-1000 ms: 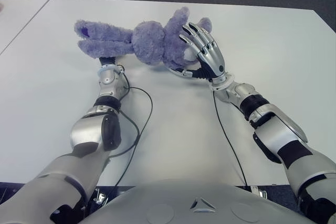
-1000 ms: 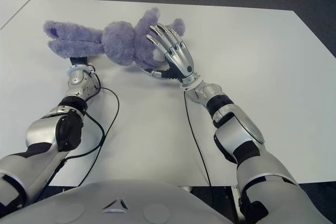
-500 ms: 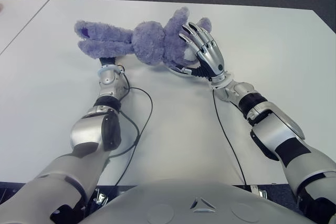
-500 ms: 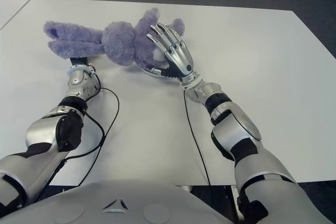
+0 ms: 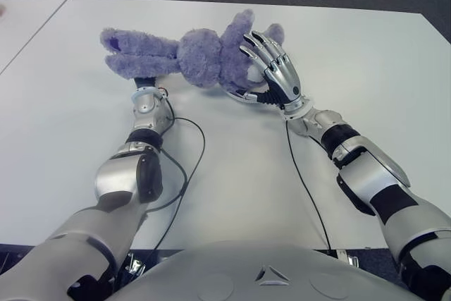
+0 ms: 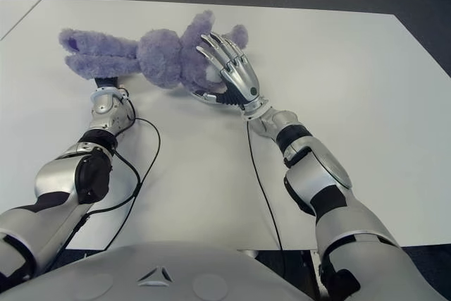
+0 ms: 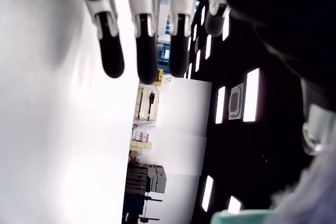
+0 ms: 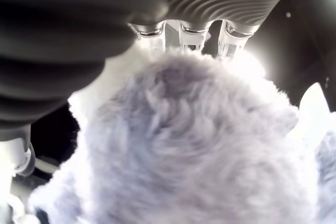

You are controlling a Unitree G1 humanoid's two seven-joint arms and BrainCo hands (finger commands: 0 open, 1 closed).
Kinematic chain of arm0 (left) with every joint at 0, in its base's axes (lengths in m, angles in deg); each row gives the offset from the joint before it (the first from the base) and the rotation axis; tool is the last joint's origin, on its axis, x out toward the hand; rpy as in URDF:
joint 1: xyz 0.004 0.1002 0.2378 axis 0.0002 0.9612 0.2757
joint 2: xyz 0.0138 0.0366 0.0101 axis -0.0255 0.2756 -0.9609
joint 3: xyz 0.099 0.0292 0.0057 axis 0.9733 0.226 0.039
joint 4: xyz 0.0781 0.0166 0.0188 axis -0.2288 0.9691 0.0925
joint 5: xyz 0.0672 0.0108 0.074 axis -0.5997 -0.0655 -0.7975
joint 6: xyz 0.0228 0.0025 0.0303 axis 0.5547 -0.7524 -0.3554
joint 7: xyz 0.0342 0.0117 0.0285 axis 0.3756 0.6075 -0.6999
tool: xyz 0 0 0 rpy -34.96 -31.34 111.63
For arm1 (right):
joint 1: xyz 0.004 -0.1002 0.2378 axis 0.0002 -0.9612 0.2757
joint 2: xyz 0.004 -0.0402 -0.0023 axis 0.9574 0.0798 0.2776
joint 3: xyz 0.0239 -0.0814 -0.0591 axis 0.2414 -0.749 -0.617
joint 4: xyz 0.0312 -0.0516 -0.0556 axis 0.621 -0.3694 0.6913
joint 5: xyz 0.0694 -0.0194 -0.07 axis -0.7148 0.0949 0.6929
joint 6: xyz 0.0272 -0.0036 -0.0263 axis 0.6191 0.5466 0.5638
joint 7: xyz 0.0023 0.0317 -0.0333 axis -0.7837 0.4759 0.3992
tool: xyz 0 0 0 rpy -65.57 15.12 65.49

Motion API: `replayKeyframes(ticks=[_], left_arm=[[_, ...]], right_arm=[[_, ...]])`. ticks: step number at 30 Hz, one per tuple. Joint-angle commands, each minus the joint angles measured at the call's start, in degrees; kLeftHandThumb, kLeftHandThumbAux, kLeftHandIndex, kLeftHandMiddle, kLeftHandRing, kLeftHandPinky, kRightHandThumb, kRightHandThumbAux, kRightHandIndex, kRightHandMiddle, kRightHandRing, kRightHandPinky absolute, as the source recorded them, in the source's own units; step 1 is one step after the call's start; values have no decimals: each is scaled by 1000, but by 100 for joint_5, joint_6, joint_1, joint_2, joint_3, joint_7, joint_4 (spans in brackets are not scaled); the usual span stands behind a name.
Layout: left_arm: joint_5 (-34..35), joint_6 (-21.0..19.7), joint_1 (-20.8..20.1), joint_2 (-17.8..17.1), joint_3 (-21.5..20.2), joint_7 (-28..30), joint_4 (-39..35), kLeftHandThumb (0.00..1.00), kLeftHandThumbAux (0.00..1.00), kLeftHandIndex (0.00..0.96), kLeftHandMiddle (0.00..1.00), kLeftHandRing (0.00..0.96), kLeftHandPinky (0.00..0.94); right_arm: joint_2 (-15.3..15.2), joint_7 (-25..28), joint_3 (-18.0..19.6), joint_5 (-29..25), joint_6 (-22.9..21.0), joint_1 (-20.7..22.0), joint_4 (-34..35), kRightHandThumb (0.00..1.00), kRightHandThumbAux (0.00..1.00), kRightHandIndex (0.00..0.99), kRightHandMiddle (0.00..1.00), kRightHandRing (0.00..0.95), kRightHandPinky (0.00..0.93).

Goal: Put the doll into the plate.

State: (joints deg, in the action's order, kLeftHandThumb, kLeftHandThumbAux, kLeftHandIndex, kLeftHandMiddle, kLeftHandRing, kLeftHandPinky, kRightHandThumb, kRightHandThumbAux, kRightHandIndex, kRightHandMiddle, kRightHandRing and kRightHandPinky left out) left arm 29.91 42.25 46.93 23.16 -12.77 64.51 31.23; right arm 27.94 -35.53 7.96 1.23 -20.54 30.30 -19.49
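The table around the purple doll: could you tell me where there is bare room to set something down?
Bare table lies right of the right hand, and between both forearms. It is crowded at the doll, where the right hand presses and the left hand shows beneath.

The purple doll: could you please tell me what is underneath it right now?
The doll lies over the left hand, which reaches beneath its long ears and is mostly hidden. The right hand cups its other end, thumb below. The white table lies underneath. A plate's rim is visible under the doll, by the right thumb.
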Motion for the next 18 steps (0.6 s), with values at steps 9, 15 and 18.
replayKeyframes(ticks=[9,15,18], left_arm=[[-24,-843,1139,393,-30,-141,797,0,535,75,269,307,324],[-28,-878,1137,383,-35,-124,802,0,535,74,273,310,323],[-30,-872,1143,383,-38,-121,802,0,533,70,271,308,317]], right_arm=[[-291,748,679,-749,1215,-599,1559,222,445,0,0,0,0],[-264,623,732,-625,1647,-703,1526,179,427,0,0,0,0],[-261,463,755,-507,1808,-731,1550,156,415,0,0,0,0]])
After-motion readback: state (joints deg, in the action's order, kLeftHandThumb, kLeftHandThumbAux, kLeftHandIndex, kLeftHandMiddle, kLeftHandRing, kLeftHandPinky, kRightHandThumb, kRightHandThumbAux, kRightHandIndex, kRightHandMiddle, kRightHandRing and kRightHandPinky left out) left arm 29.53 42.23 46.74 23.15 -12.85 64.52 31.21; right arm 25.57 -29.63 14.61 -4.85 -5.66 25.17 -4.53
